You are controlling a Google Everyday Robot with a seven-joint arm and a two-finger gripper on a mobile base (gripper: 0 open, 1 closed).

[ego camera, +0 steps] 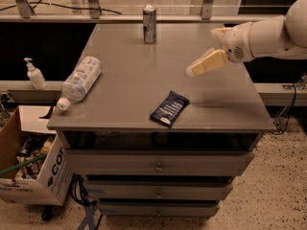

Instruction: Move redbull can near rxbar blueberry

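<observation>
The redbull can [149, 24] stands upright at the far edge of the grey table top [129, 80], near the middle. The rxbar blueberry [169, 109], a dark navy wrapper, lies flat near the front edge, right of centre. My gripper [194, 70] hangs above the table's right half, coming in from the white arm [268, 32] on the right. It is to the right of the can and behind the bar, touching neither. It holds nothing.
A clear plastic water bottle [79, 81] lies on its side at the table's left edge. A soap dispenser [35, 74] stands on a ledge to the left. A cardboard box [29, 166] sits on the floor at the lower left. Drawers [158, 166] are below the top.
</observation>
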